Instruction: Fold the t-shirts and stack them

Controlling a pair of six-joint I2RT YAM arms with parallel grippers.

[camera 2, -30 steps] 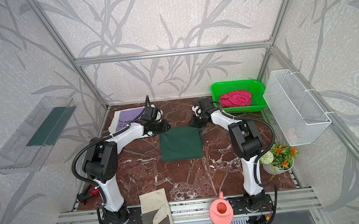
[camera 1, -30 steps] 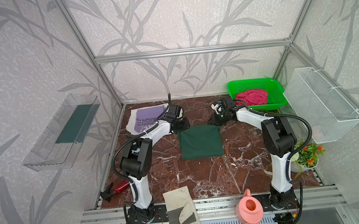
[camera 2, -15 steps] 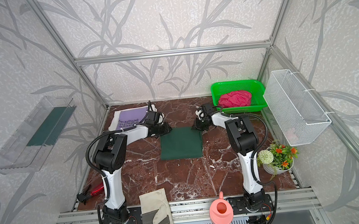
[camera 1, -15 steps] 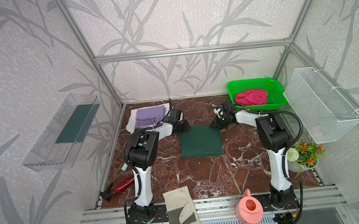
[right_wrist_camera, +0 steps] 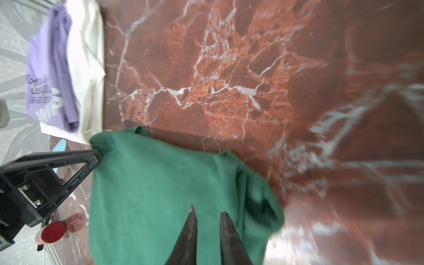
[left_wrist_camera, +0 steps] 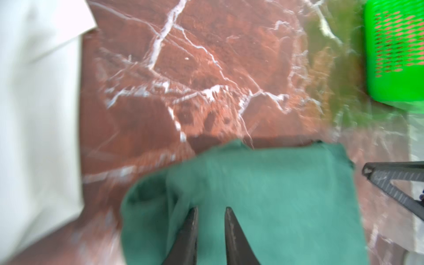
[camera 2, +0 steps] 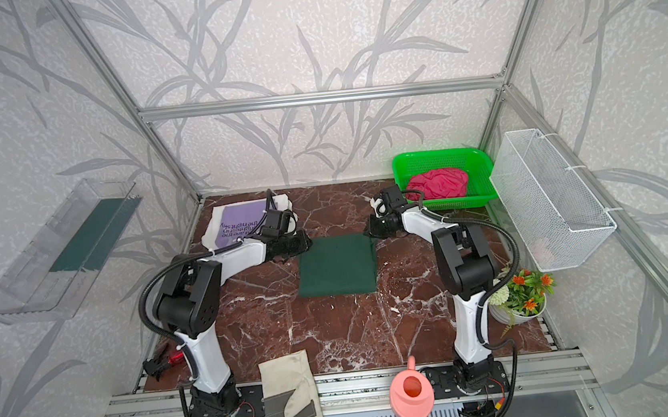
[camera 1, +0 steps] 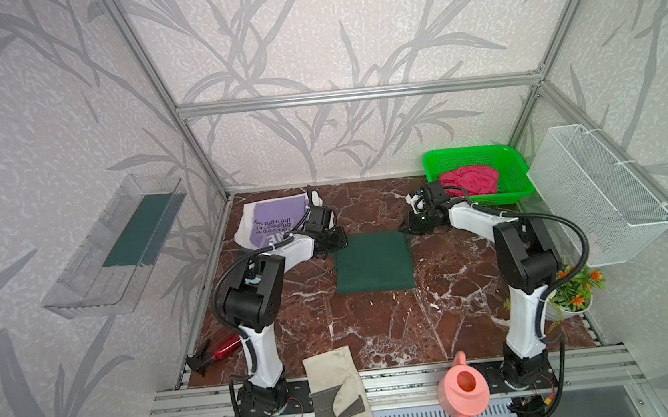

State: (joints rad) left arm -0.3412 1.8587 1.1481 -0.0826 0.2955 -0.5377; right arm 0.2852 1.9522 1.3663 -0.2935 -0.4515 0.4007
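- The left gripper (left_wrist_camera: 210, 210) comes down on the dark green t-shirt (camera 1: 373, 262) at its far left corner. Its jaws are nearly closed, with only a narrow slit between them.
- Green cloth fills that slit and rucks up in folds beside the left fingers (left_wrist_camera: 234, 234). The jaws appear to pinch the fabric, though the left wrist view is blurred.
- The right gripper (right_wrist_camera: 206, 210) sits at the far right corner of the same shirt. Its jaws are drawn in just as close, and green cloth bunches round its fingers (right_wrist_camera: 188, 234), so it too seems to have hold of the shirt.
- In both top views the folded green shirt spreads flat from the two pairs of jaws toward the robot's base, on the marble table (camera 1: 377, 330).
- The shirt's far edge runs from one pair of jaws to the other. In both wrist views a dark shadow lies on the table under that edge.
- The lilac t-shirt (camera 1: 273, 219) lies on the white t-shirt (camera 1: 242, 228). Both are near the left jaws on their outer side, away from the right gripper.
- The pink-red t-shirt (camera 1: 469, 179) lies crumpled in the green basket (camera 1: 469, 150), on the outer side of the right jaws and farther back.
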